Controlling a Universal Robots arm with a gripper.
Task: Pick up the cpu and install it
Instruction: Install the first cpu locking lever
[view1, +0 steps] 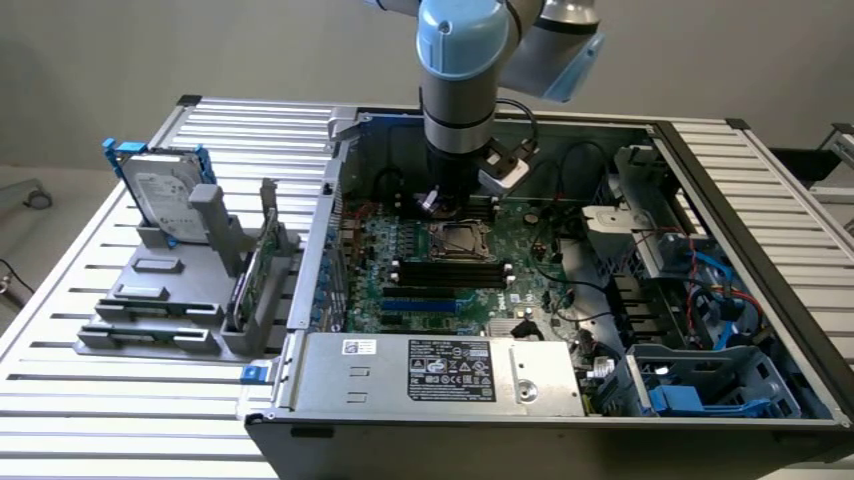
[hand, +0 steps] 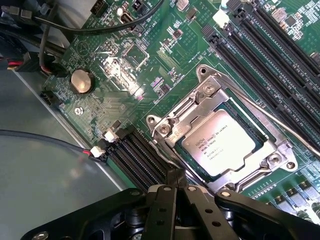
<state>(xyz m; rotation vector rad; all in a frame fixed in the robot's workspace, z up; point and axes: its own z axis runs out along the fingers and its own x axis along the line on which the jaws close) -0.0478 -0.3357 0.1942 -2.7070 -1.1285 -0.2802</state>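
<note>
The cpu (hand: 220, 142), a small square chip with a pale silver lid and printed text, lies flat inside the metal socket frame (hand: 165, 127) on the green motherboard (hand: 120, 65). My gripper (hand: 175, 175) is shut, its black fingers pressed together with nothing between them, hovering just beside the socket's edge and apart from the chip. In the exterior view the gripper (view1: 441, 203) hangs low inside the open computer case, right behind the socket (view1: 461, 240).
Black memory slots (hand: 270, 55) run along one side of the socket, with more slots (hand: 137, 155) near my fingers. Cables (hand: 40, 30) cross the board's edge. A hard drive (view1: 167, 195) with blue brackets stands on a grey fixture at the exterior view's left.
</note>
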